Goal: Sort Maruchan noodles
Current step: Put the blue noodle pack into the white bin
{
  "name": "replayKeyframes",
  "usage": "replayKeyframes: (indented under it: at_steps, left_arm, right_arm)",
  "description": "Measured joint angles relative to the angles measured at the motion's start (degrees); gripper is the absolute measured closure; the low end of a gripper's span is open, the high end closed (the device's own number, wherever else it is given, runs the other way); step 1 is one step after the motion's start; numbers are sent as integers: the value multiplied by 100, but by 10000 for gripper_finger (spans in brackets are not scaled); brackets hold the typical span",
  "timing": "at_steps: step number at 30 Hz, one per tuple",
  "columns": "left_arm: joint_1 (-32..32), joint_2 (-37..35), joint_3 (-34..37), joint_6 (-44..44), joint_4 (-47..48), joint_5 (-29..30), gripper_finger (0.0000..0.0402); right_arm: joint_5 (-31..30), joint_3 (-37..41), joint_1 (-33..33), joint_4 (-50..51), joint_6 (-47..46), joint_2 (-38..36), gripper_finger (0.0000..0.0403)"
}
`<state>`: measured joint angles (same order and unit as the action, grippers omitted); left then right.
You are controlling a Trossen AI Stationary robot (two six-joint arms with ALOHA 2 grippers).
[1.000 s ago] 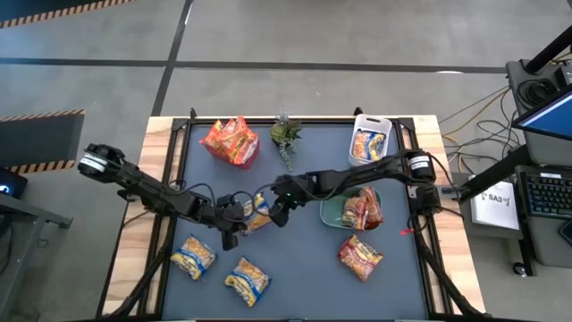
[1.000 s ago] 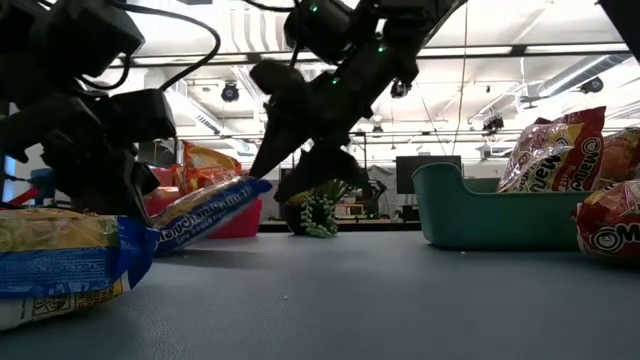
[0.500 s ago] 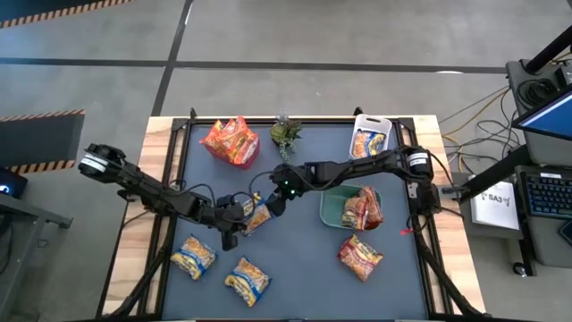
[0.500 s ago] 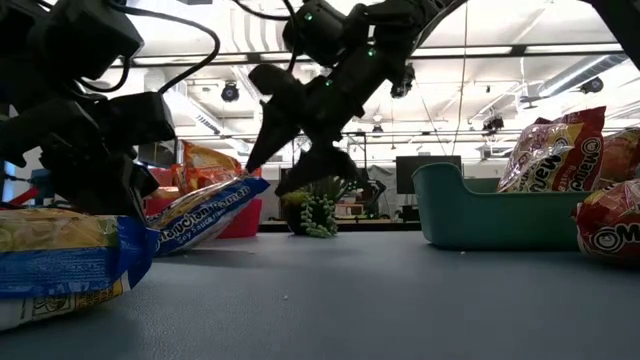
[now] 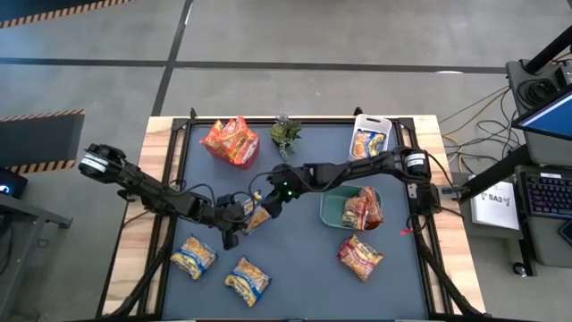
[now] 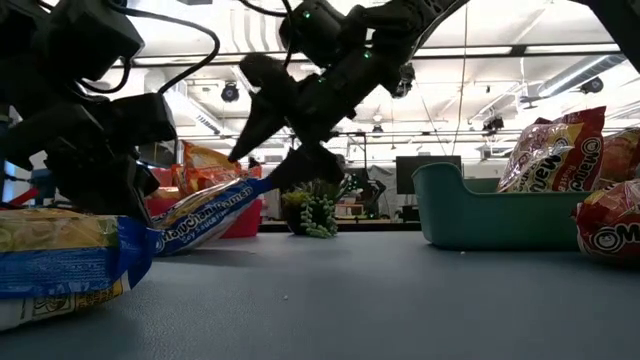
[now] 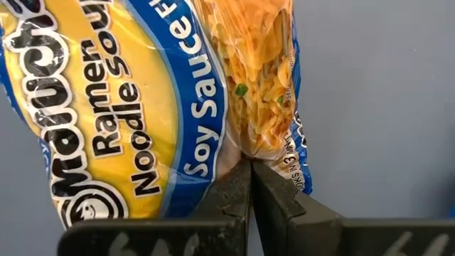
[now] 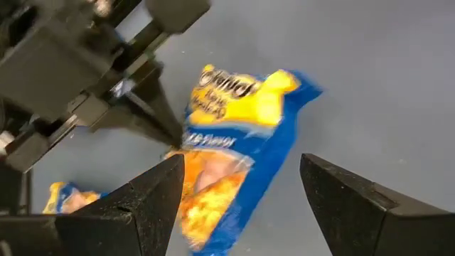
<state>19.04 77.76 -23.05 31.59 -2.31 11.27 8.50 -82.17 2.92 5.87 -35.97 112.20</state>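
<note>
Grey concrete floor (image 5: 286, 36) surrounds the table; ceiling strip lights (image 6: 500, 50) glow overhead.

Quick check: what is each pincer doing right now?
Left pincer: shut on the yellow-and-blue noodle packet.
Right pincer: open, holding nothing, at the same packet's free end.

Soy sauce ramen packet (image 7: 163, 99): glossy crinkly plastic film, printed yellow and blue. Left gripper (image 7: 250, 186) fingers: matt black hard plastic, slightly rough edges. Bench (image 5: 304, 259) top: matt dark grey-blue mat, smooth; bench edge pale bare wood. Teal bin (image 6: 480, 215): smooth matt plastic.
</note>
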Motion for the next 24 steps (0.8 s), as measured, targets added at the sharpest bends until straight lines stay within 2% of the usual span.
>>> replayKeyframes:
  at_steps: [17,24]
  left_arm:
    - [-1,2,37,-15,-118,70,402]
    - [-1,4,39,13,-133,318,402]
  right_arm:
    - [204,7,-79,-640,-65,323,140]
    - [204,18,-77,-742,-76,451,140]
